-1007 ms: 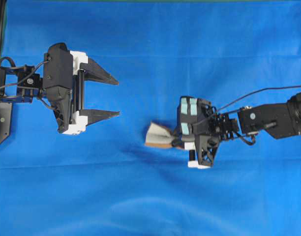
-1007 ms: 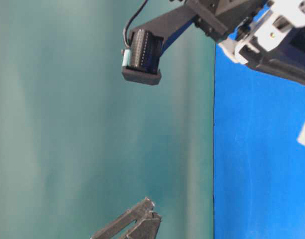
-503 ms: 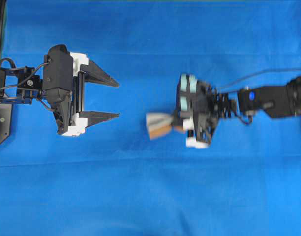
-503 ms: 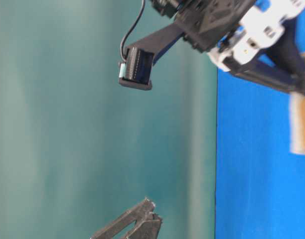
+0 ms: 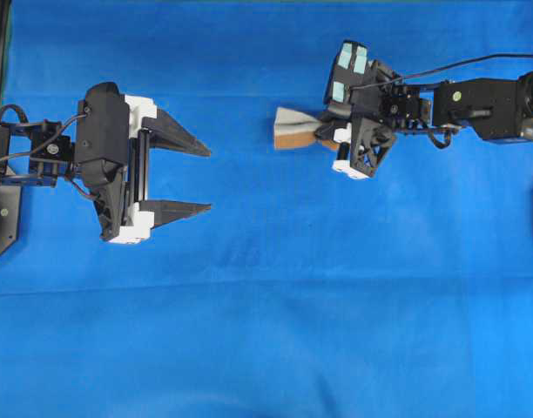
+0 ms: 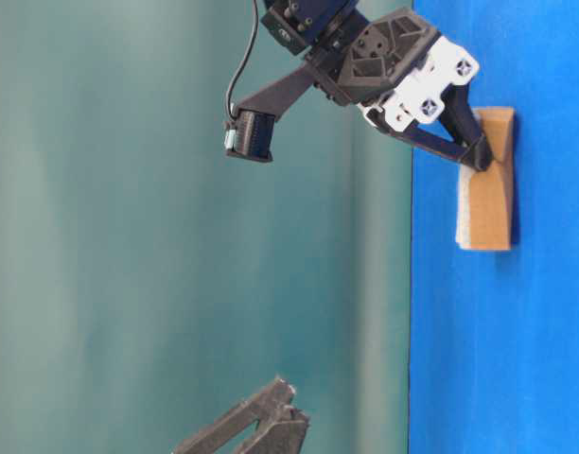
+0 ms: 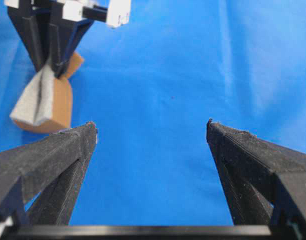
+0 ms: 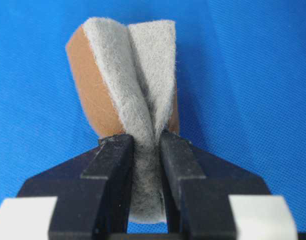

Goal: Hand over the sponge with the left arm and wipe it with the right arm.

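We see the sponge pinched hard around its middle by the right gripper, so the block buckles: its felty grey scouring face folds into a crease between the fingers while the smooth orange-brown foam bulges to either side. It sits toward the upper middle of the overhead view, at the blue cloth; in the table-level view it appears to press against the fabric, which we judge suits wiping. The grip near the middle leaves most of the sponge free to drag. The left gripper sits well apart, its jaws spread wide and holding nothing, pointed ribbed black fingers aimed across the finely woven, faintly creased cloth.
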